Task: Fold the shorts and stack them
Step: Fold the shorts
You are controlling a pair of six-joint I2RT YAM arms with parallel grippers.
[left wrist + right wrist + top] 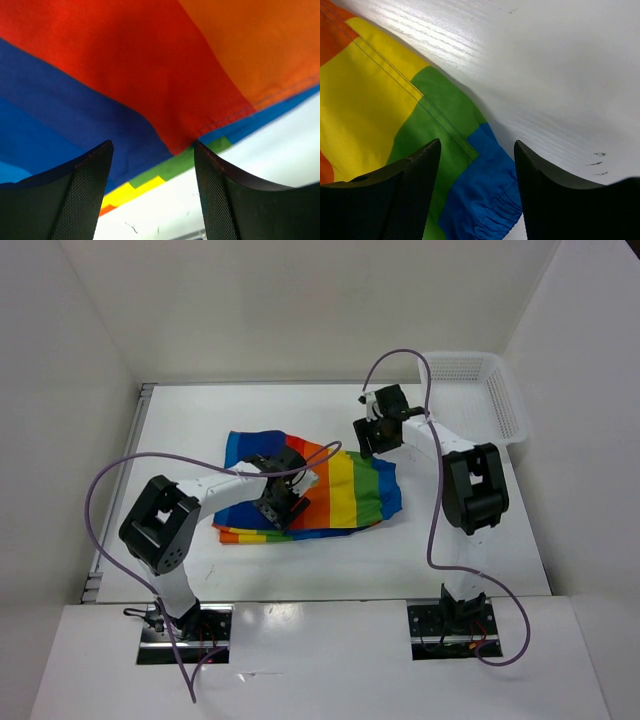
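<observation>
On the white surface (200, 430), the rainbow-striped shorts (350, 490) lie spread; the left gripper (281, 504) hovers released over them, the right gripper (369, 439) released near their far edge.

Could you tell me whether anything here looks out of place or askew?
Nothing looks damaged. The shorts lie unevenly folded: along their near left edge a lower layer sticks out from under the top one.
</observation>
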